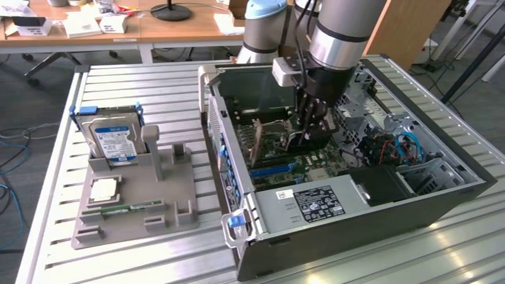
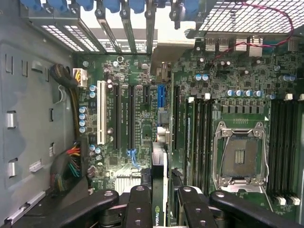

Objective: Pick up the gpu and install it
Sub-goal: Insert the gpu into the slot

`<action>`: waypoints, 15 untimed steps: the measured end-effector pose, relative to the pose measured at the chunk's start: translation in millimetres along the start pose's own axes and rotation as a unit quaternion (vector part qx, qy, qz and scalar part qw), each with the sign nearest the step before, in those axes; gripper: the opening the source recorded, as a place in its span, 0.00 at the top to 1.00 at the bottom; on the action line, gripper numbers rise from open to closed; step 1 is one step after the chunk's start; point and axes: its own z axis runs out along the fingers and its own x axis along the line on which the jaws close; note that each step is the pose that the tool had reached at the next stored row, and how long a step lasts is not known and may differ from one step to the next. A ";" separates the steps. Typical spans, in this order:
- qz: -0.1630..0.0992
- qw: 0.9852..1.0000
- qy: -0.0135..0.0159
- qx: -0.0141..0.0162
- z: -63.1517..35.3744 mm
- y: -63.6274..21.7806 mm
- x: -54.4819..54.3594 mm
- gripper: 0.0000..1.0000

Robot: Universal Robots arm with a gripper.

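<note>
gpu (image 2: 158, 175) between gripper (image 2: 161, 194) fingers

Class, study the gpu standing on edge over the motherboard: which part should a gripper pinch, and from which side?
Pinch the gpu by its two flat faces near the upper long edge, coming from above: it stands on edge, thin, with its lower edge facing the motherboard slots. The gripper holds it so.

Robotics lab or tech workroom. Evidence: industrial robot arm (image 1: 339, 35) over a slatted aluminium bench (image 1: 142, 83); open PC case (image 1: 410, 201) with bare motherboard (image 2: 237, 71); grey parts fixture (image 1: 134, 207) holding a hard drive (image 1: 115, 139); wooden desks (image 1: 181, 29) with papers behind; loose cables (image 1: 12, 148) on the grey floor.
</note>
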 end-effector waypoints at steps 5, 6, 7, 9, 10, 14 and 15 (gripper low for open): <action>-0.001 1.000 0.000 0.000 4.3 0.0 0.1 0.74; -0.001 1.000 0.000 0.000 5.1 0.0 0.1 0.74; -0.002 1.000 0.000 0.000 5.8 0.0 0.1 0.74; -0.002 1.000 0.000 0.000 7.2 0.0 0.1 0.74; -0.002 1.000 0.000 0.000 7.9 0.1 0.1 0.74; -0.003 1.000 0.000 0.000 10.2 0.1 0.1 0.74; -0.003 1.000 0.000 0.000 10.9 0.1 0.1 0.74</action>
